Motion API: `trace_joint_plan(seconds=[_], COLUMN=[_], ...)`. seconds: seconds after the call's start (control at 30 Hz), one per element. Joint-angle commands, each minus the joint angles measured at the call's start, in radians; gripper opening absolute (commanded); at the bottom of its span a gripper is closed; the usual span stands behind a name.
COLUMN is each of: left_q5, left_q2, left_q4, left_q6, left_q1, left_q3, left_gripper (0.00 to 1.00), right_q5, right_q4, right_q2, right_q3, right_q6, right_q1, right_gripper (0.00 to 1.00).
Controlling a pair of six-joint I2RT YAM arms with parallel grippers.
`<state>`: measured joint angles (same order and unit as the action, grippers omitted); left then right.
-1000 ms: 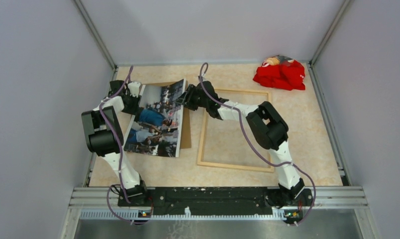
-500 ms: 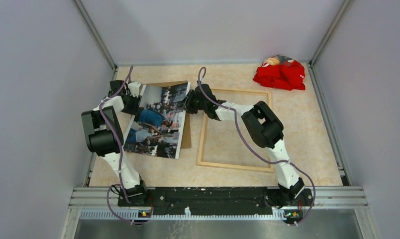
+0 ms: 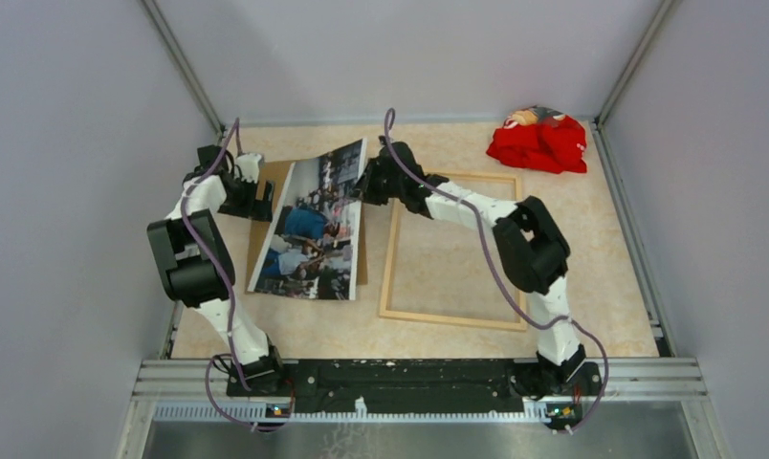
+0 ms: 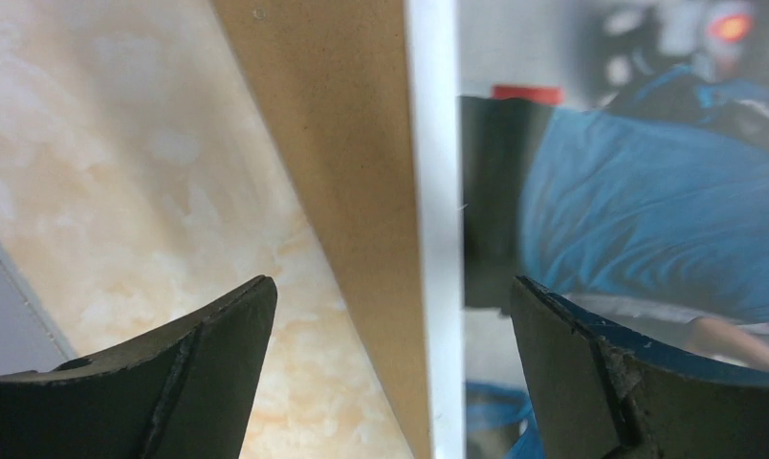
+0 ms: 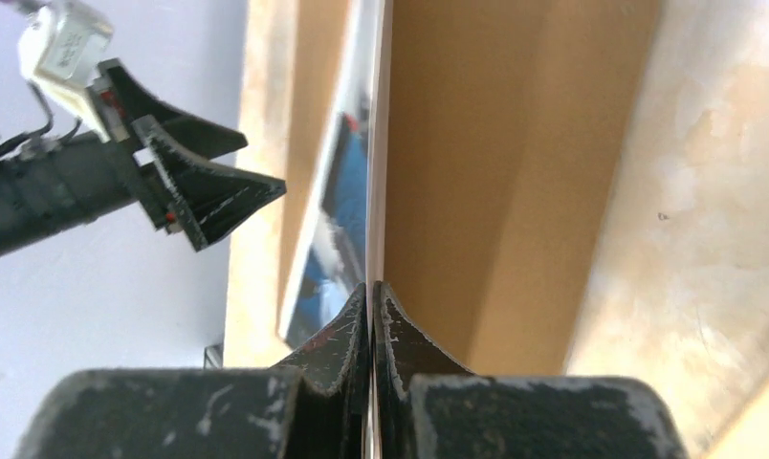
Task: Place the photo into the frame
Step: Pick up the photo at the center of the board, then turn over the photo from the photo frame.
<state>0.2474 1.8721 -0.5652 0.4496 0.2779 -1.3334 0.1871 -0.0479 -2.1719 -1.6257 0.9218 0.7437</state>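
Between R gripper (image 5: 372, 287) tips, clamped tight: far-R edge of photo (image 3: 309, 229), raised off brown board (image 4: 352, 143). L gripper (image 4: 390, 287) wide open, empty; photo's L edge just ahead; frame (image 3: 389, 258) flat beneath R arm.

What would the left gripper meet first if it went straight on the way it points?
Most likely the brown backing board, close by the photo's white border, which overlaps it; both show inside the open left gripper in the wrist view. Depth is unclear.

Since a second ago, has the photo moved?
Yes. The photo has slid right toward the frame, uncovering the left part of the brown board beneath it.
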Motion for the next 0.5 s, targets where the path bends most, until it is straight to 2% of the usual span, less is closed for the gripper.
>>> trace_joint_plan(seconds=[0.0, 0.13, 0.33, 0.47], left_q5=[0.086, 0.124, 0.112, 0.052], left_q2=[-0.166, -0.212, -0.250, -0.279], left_q4=[-0.109, -0.141, -0.160, -0.131], left_q6=[0.013, 0.021, 0.025, 0.022], left_q1=[0.006, 0.005, -0.031, -0.099], left_q3=[-0.080, -0.075, -0.024, 0.024], left_gripper=[0.98, 0.98, 0.98, 0.98], right_q5=[0.005, -0.084, -0.389, -0.621], right_q4=[0.147, 0.441, 1.024, 1.266], right_q2=[0.296, 0.478, 0.635, 0.697], right_q3=[-0.070, -0.107, -0.312, -0.371], right_q6=[-0.158, -0.323, -0.494, -0.535], right_q1=[-0.016, -0.020, -0.020, -0.020], right_gripper=[0.00, 0.00, 0.00, 0.00])
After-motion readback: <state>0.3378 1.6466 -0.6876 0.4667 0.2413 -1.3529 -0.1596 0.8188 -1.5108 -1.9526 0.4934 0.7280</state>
